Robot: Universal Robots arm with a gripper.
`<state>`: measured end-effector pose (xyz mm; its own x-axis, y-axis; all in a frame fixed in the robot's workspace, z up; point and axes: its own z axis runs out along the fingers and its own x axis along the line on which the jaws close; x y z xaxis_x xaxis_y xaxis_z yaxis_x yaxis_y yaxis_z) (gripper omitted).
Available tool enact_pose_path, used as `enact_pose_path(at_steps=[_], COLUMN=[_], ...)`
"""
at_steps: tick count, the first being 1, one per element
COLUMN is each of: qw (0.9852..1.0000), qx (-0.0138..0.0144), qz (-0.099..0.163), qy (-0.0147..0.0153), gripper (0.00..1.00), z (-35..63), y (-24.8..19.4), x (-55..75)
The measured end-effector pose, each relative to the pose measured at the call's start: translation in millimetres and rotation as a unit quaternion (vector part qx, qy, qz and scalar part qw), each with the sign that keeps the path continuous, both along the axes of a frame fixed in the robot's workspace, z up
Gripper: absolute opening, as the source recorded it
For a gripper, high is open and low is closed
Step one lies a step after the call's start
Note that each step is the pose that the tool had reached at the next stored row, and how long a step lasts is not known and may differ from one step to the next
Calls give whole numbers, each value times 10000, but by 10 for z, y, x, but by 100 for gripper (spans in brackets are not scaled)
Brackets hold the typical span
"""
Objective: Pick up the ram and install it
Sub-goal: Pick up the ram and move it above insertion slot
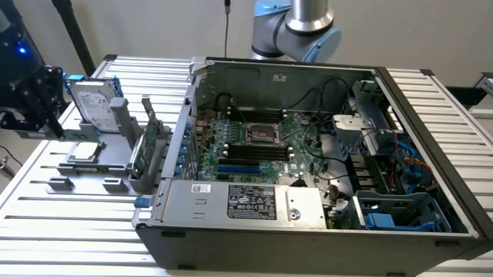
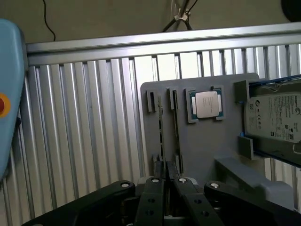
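The ram [image 2: 161,129] looks like a thin dark stick, seen edge-on in my gripper above the grey holder [image 2: 202,146], with a second dark strip [image 2: 175,122] beside it. My gripper [image 2: 166,165] hangs over the holder's end, its black fingers [image 2: 153,188] drawn close together, and the ram is held between them. In the exterior view the gripper [image 1: 38,115] is high at the exterior view's left, beside the hard drive. The motherboard's black memory slots [image 1: 258,153] lie in the open case.
The holder [image 1: 92,173] carries a silver hard drive [image 1: 96,107] [image 2: 277,117], a processor chip [image 1: 83,151] [image 2: 205,103] and a green expansion card [image 1: 146,144]. The open computer case [image 1: 308,248] stands on the ribbed table [image 1: 69,231]. A blue object with a red button [image 2: 7,94] is close by.
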<state>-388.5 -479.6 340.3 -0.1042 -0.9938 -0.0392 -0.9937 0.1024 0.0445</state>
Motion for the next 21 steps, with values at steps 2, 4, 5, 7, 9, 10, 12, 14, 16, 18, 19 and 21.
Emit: enact_pose_path(at_steps=[2, 4, 5, 7, 9, 10, 12, 14, 16, 18, 19, 21], qw=[10000, 10000, 10000, 10000, 10000, 10000, 10000, 10000, 10000, 10000, 10000, 10000], qx=[0, 0, 0, 0, 0, 0, 0, 0, 0, 1, 1, 4], qz=[0, 0, 0, 0, 0, 0, 0, 0, 0, 0, 0, 0], qy=[0, 0, 0, -1, 0, 0, 0, 0, -1, 1, 3, 8], gripper=[14, 14, 14, 14, 14, 14, 14, 14, 14, 14, 14, 14], z=[33, 68, 86, 123, 161, 181, 226, 273, 322, 372, 398, 444], y=[0, 0, 0, 0, 0, 0, 0, 0, 0, 0, 0, 0], x=[11, 21, 27, 38, 49, 55, 67, 85, 129, 208, 257, 347])
